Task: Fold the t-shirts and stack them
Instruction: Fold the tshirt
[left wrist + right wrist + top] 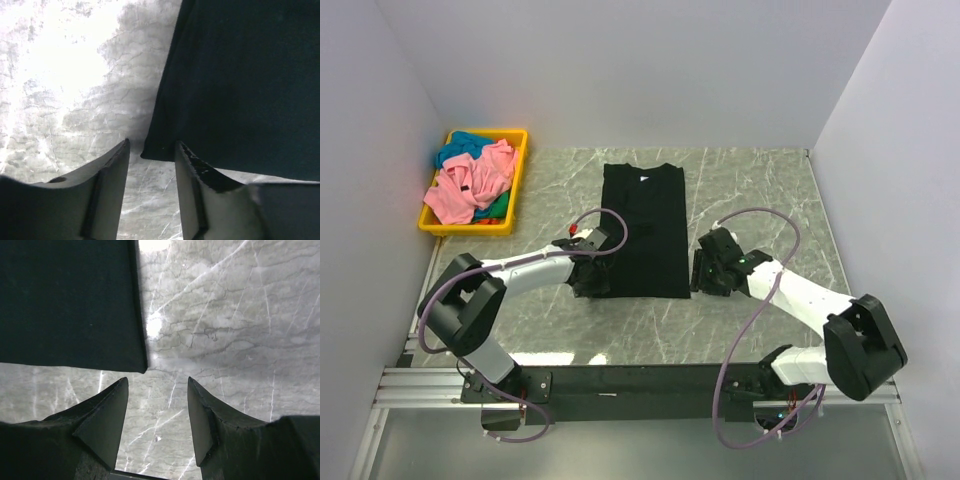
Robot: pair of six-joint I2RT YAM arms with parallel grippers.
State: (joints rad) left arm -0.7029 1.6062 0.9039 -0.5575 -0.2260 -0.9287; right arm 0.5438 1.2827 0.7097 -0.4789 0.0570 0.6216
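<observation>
The black t-shirt (642,225) lies flat on the marble table (760,190), folded into a long narrow rectangle with its collar at the far end. My left gripper (592,280) sits low at its near left corner, open. In the left wrist view that corner of the black t-shirt (240,75) reaches the gap at the left gripper (151,144) tips and lies between the fingertips. My right gripper (704,272) is open beside the near right corner. In the right wrist view the black t-shirt (65,300) ends just ahead of the right gripper (157,380).
A yellow bin (519,180) at the far left holds a crumpled pink t-shirt (470,185) and a teal t-shirt (465,142). White walls close the table on the left, back and right. Purple cables loop over both arms.
</observation>
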